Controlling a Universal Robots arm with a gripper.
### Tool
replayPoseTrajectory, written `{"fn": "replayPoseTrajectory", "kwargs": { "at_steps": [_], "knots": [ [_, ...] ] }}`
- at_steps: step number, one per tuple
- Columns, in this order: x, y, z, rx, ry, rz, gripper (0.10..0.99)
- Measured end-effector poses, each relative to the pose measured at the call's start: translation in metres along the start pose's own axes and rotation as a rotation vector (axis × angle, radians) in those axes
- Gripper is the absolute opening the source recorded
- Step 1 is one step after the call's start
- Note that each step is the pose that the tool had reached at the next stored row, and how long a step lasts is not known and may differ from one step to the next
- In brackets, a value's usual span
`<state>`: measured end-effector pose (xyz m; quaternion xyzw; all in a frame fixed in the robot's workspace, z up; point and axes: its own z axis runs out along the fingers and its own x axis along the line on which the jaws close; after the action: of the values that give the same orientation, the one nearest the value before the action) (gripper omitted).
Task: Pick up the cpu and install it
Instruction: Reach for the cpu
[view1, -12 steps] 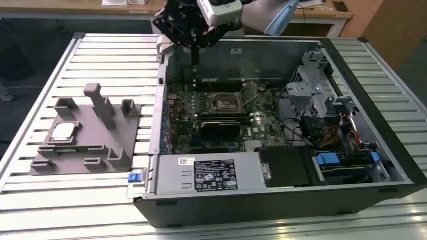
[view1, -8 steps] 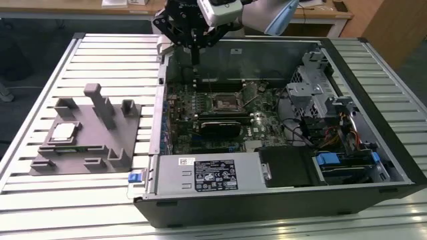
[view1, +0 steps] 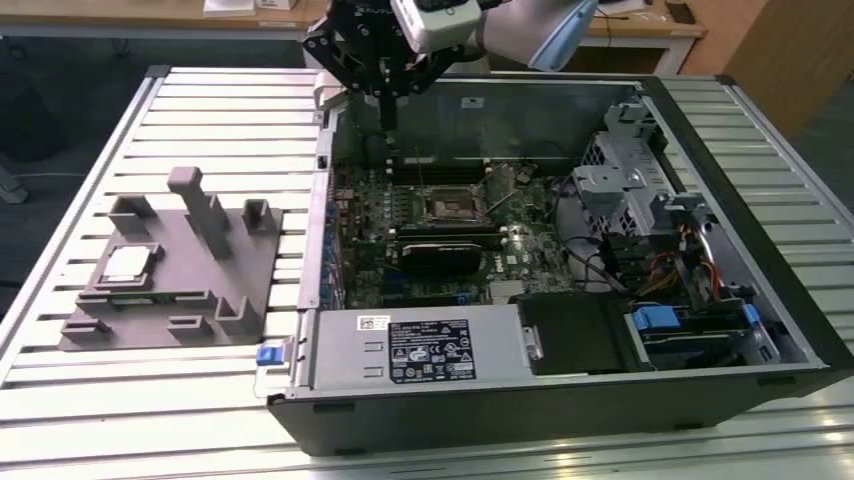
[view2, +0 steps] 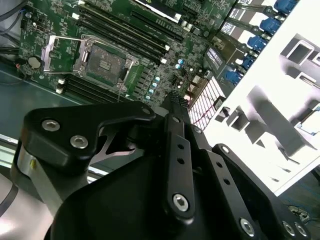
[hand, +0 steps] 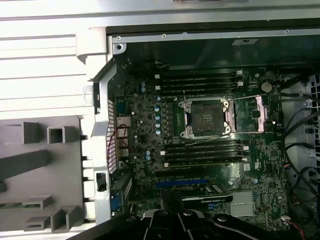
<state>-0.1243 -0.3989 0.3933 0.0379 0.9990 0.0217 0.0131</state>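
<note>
Pincer (view1: 387, 122) hangs at the top middle of the exterior view, above the back edge of the open computer case (view1: 747, 230). Its two fingers look pressed close together, pointing down, and there is nothing between them.

The cpu (view1: 127, 262) is not picked up yet. It lies flat in a little nest on the big grey block (view1: 200, 275), on the exterior view's left, well apart from the pincer. The block sits on the white bench (view1: 200, 110) beside the case. I think the nest keeps the chip from sliding, so it is easy to find and grab.

Inside the case is the green board (view1: 400, 250). The square socket (hand: 205, 116) on it is bare in both wrist views, and its metal lid (hand: 250, 114) is flipped open to one side. That is probably so the chip can drop straight in.

The case lies on its side with the cover off, so the arm can reach in from above.
</note>
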Motion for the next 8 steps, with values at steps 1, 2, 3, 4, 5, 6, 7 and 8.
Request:
{"fn": "replayPoseTrajectory", "kwargs": {
  "at_steps": [1, 2, 3, 4, 5, 6, 7, 8],
  "knots": [
    [0.0003, 0.0, 0.0, 0.0, 0.0, 0.0, 0.106],
    [0.0005, 0.0, 0.0, 0.0, 0.0, 0.0, 0.106],
    [0.0008, -0.0001, 0.0, 0.0, 0.0, 0.0, 0.106],
    [0.001, -0.0001, 0.0, 0.0, 0.0, 0.0, 0.106],
    [0.0011, -0.0001, 0.0, 0.0, 0.0, 0.0, 0.106],
    [0.0012, -0.0001, 0.0, 0.0, 0.0, 0.0, 0.106],
    [0.0014, -0.0001, 0.0, 0.0, 0.0001, 0.0, 0.106],
    [0.0017, -0.0001, 0.0, 0.0, 0.0, 0.0, 0.106]
  ]
}}
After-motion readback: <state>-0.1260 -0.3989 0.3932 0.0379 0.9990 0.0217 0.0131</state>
